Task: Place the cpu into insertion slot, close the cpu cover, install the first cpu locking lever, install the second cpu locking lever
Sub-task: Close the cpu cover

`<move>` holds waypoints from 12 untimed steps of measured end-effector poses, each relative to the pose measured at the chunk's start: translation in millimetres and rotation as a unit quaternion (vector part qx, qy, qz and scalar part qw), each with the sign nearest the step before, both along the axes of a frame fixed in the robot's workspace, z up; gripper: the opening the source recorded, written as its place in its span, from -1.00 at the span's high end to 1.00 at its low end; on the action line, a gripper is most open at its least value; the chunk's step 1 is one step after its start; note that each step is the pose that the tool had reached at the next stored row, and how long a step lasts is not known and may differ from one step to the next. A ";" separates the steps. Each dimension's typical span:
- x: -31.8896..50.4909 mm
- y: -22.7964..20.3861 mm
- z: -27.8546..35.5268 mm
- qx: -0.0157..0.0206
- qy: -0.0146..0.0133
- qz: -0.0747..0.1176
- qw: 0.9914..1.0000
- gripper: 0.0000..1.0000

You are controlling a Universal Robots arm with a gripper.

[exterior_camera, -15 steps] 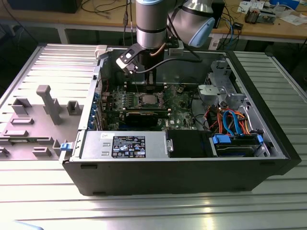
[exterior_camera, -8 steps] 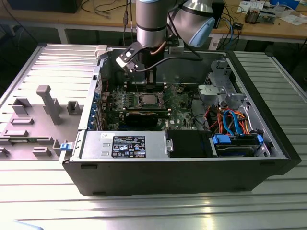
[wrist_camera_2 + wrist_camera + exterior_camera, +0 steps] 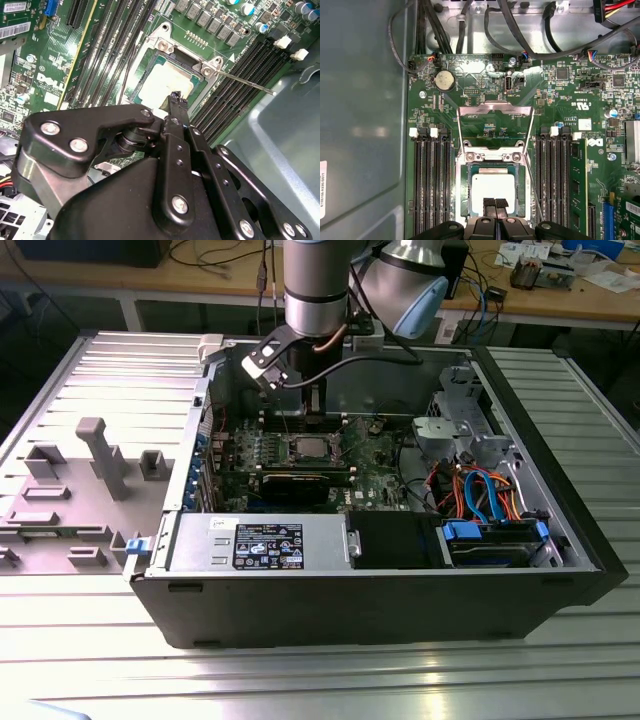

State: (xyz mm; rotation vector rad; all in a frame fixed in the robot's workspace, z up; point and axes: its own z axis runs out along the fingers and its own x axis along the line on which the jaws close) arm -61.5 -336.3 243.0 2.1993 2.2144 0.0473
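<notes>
The cpu (image 3: 493,186) lies flat in the insertion slot (image 3: 464,192) on the green motherboard, its silver top showing in both wrist views (image 3: 165,82). The cpu cover (image 3: 495,106) stands swung open at the slot's far hinge, and the board shows through its window. Two thin locking levers (image 3: 459,132) (image 3: 532,150) are raised beside it; one lever (image 3: 246,83) juts out from the slot's corner. My gripper (image 3: 495,204) hovers over the near edge of the cpu, its two black fingertips (image 3: 176,100) pressed together with nothing between them. In the exterior view my gripper (image 3: 312,405) hangs just above the slot (image 3: 310,448).
Long black memory slots (image 3: 432,185) (image 3: 555,180) flank the slot on both sides. A round coin battery (image 3: 444,80) and cable bundles (image 3: 470,25) lie beyond the cover. The open computer case (image 3: 330,595) holds a drive cage and coloured cables (image 3: 480,490) at the exterior view's right.
</notes>
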 end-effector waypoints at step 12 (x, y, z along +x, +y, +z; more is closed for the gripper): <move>0.0 0.0 1.2 0.000 0.000 0.000 1.000 0.79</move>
